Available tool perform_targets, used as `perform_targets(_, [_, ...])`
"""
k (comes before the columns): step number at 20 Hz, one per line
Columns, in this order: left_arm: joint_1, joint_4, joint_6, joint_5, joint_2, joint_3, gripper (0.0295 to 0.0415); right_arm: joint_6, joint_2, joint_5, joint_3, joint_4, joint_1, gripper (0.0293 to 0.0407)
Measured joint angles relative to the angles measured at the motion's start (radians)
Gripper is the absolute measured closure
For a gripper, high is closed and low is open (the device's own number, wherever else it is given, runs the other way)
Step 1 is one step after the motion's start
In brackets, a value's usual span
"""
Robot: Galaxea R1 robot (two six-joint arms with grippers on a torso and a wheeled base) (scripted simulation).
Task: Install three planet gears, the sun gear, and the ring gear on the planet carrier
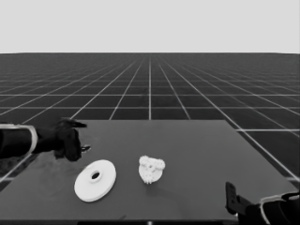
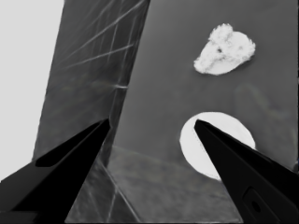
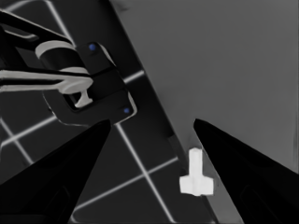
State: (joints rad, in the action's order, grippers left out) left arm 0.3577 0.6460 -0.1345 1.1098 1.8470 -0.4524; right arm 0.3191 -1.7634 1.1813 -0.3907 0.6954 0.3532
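Observation:
The larger round part (image 1: 95,180) lies flat at the table's left front, its hole showing. Right of it sits the smaller round part (image 1: 151,169) with small toothed gears (image 1: 152,164) clustered on top; I cannot tell the gears apart. My left gripper (image 1: 77,140) waits over the table's left end, open and holding nothing. Its wrist view shows the larger round part (image 2: 229,126) and the smaller round part (image 2: 224,51) farther off. My right gripper (image 1: 230,197) is parked at the lower right, open (image 3: 151,122). A thin white piece (image 3: 196,175) lies on the table by the edge, between its fingers and untouched.
The table's edge (image 3: 154,116) runs close to the thin white piece, with the floor grid beyond. Dark machinery with pale bands and blue lights (image 3: 79,88) shows past that edge.

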Motion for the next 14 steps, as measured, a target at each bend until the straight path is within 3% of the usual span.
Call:
perform_targets(1, [0.018, -0.156, -0.496, 0.436, 0.176, -0.079, 0.0304, -0.001, 0.002, -0.001, 0.002, 0.001, 0.001, 0.0315])
perform_targets(2, [0.01, -0.404, -0.789, 0.548, 0.29, -0.236, 0.0309, -0.002, 0.003, -0.001, 0.003, 0.001, 0.001, 0.0315])
perform_targets(3, [-0.01, -0.555, -0.916, 0.541, 0.337, -0.373, 0.0316, -0.003, 0.003, -0.001, 0.003, 0.002, 0.001, 0.0315])
perform_targets(4, [-0.026, -0.641, -0.969, 0.526, 0.36, -0.469, 0.0321, -0.003, 0.004, -0.001, 0.003, 0.002, 0.001, 0.0315])
perform_targets(6, [-0.044, -0.719, -1.003, 0.512, 0.381, -0.573, 0.0325, -0.003, 0.004, -0.001, 0.004, 0.002, 0.001, 0.0315])
perform_targets(9, [-0.053, -0.751, -1.009, 0.508, 0.392, -0.626, 0.0326, -0.003, 0.004, -0.001, 0.004, 0.002, 0.001, 0.0315])
perform_targets(10, [-0.22, -0.572, -1.021, 0.427, 0.379, -0.599, 0.0326, -0.003, 0.004, -0.001, 0.004, 0.002, 0.001, 0.0315])
perform_targets(11, [-0.362, -0.461, -1.014, 0.379, 0.39, -0.625, 0.0326, -0.003, 0.004, -0.001, 0.004, 0.002, 0.001, 0.0315])
perform_targets(12, [-0.439, -0.402, -1.001, 0.348, 0.407, -0.666, 0.0326, -0.003, 0.004, -0.001, 0.004, 0.002, 0.001, 0.0315])
perform_targets(14, [-0.502, -0.354, -0.982, 0.315, 0.43, -0.72, 0.0326, -0.003, 0.004, -0.001, 0.004, 0.002, 0.001, 0.0315])
